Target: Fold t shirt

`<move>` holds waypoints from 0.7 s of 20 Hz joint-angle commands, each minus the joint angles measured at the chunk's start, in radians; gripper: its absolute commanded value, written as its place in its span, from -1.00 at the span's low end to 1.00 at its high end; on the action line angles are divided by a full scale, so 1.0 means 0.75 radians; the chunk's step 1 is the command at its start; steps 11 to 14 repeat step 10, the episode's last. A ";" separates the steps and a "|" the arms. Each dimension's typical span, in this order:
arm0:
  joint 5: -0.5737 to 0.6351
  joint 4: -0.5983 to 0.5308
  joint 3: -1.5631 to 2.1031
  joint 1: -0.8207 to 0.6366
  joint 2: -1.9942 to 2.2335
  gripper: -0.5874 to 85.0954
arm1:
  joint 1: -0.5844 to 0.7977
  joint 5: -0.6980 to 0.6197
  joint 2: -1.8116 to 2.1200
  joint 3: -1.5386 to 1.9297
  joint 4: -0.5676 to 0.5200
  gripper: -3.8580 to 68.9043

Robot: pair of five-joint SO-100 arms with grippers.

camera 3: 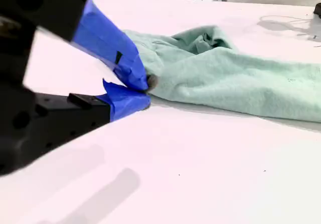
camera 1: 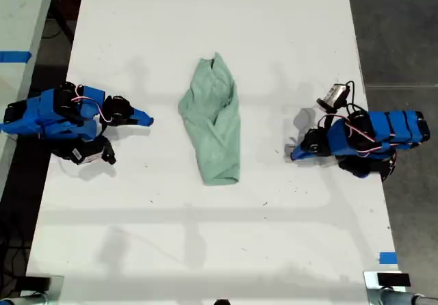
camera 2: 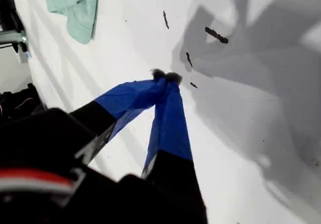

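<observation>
The t shirt (camera 1: 215, 124) lies bunched and elongated at the middle of the white table (camera 1: 205, 250), pale mint green and wrinkled. My first gripper (camera 1: 293, 156) is at the exterior view's right, shut, its blue tips (camera 2: 165, 77) touching bare table. The t shirt (camera 2: 72, 8) is well away from it. My second gripper (camera 1: 148, 120) is at the exterior view's left, shut on nothing and low over the table. In the second wrist view its tips (camera 3: 147, 88) point at the near edge of the t shirt (camera 3: 235, 78), with a short gap between them.
Small black specks (camera 2: 215, 34) mark the table near my first gripper. A blue tape piece (camera 1: 387, 257) sits at the table's edge in the exterior view's lower right. Another table with blue tape (camera 1: 14, 56) stands at that view's left. Dark floor flanks the table.
</observation>
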 commanded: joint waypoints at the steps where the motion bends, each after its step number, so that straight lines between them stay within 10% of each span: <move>1: -0.025 0.002 0.008 0.006 0.008 -0.99 | 0.086 -0.078 0.006 0.014 -0.025 -0.98; 14: -0.025 0.004 0.008 0.002 0.008 -0.99 | 0.162 -0.264 0.006 0.020 -0.090 -0.97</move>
